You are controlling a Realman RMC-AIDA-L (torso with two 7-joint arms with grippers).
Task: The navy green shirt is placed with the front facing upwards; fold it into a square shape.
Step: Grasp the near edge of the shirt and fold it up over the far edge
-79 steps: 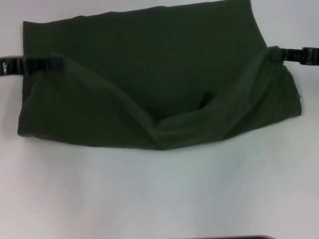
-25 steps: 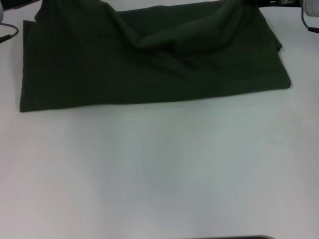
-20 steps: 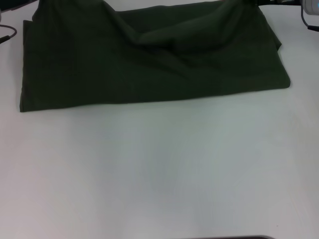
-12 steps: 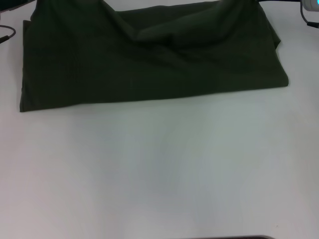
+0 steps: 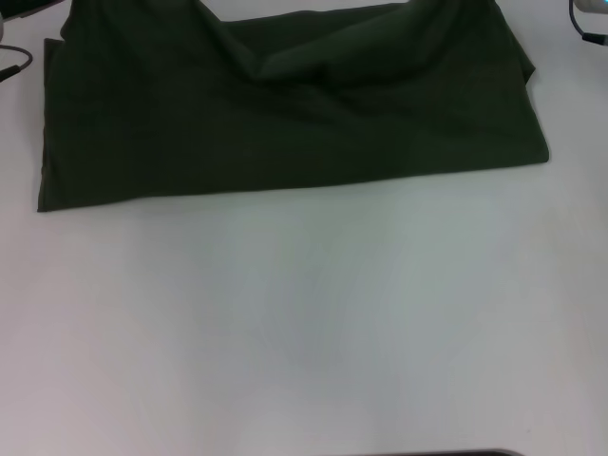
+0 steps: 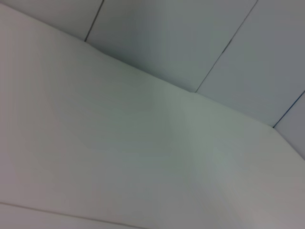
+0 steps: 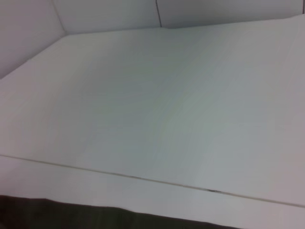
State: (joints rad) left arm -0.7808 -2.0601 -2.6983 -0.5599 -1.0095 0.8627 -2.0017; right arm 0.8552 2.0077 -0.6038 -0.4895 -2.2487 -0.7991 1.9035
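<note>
The navy green shirt (image 5: 285, 133) lies folded in a wide band across the far part of the white table (image 5: 304, 323), plain green side up. No letters or collar show. Its top layer rises in two peaks that run off the view's far edge, one at the left (image 5: 133, 14) and one at the right (image 5: 456, 14), with a slack fold sagging between them. Neither gripper shows in the head view; both lie beyond the far edge. A strip of the shirt's dark fabric (image 7: 71, 214) shows in the right wrist view. The left wrist view shows only pale table and wall.
A dark cable (image 5: 11, 65) on the left arm shows at the far left corner. A pale piece of the right arm with a cable (image 5: 589, 19) shows at the far right corner. Bare white table stretches from the shirt to the near edge.
Both grippers, seen holding the shirt's side corners earlier, have carried them to the far side and left the view. In the last second the shirt's near right corner drew slightly farther away.
</note>
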